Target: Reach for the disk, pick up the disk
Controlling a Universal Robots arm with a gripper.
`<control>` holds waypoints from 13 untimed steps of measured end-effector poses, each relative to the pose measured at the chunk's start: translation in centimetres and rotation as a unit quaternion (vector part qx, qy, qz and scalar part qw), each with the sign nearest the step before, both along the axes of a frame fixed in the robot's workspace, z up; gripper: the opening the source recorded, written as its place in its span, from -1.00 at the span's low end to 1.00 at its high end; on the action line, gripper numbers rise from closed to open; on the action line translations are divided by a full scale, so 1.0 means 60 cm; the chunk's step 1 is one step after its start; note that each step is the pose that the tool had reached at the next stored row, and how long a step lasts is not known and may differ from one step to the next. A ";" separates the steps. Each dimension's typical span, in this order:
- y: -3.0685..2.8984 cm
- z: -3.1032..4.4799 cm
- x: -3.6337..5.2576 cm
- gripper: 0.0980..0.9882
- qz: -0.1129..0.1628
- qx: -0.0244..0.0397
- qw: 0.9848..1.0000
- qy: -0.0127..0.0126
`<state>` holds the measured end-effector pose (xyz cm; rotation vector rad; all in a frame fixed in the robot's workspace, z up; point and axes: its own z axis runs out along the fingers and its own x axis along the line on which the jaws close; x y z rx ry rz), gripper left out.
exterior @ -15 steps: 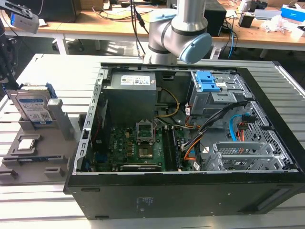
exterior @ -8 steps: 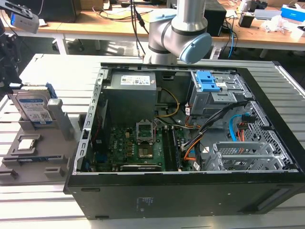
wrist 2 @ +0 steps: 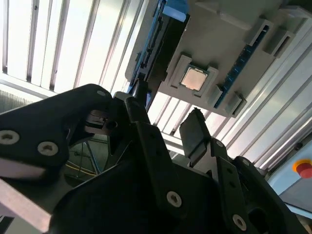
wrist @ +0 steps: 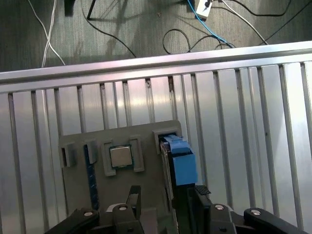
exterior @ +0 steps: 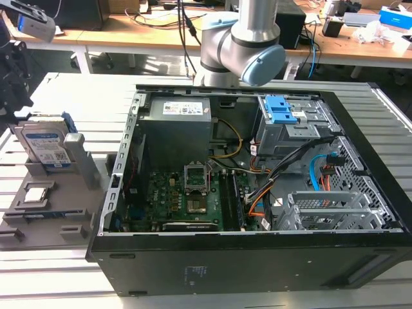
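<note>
The disk (exterior: 44, 145) stands on edge in a grey holder (exterior: 77, 193) at the exterior view's left, silver-grey with a white-and-blue label and a blue side rail. My gripper (exterior: 16, 96) hangs just above and behind it, apart from it. In the first wrist view my gripper (wrist: 167, 195) is open, its black fingers (wrist: 134, 195) standing either side of the line of the disk's blue-railed edge (wrist: 178, 158). In the second wrist view my gripper (wrist 2: 165, 124) has nothing between its fingers, and the disk (wrist 2: 156, 39) lies beyond them.
A small square silver chip (wrist: 120, 157) sits in the holder beside the disk. An open black computer case (exterior: 193, 270) stands on the slatted metal table (exterior: 64, 277), close to the holder on the exterior view's right. A blue latch (exterior: 283, 112) lies inside it.
</note>
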<state>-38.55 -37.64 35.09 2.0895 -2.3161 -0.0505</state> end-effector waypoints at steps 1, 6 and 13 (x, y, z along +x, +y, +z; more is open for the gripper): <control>0.0047 -0.004 -0.007 0.00 0.003 0.004 1.000 0.000; 0.0124 -0.013 -0.022 0.00 0.008 0.013 1.000 0.000; 0.0169 -0.043 -0.024 0.00 0.018 0.013 1.000 0.000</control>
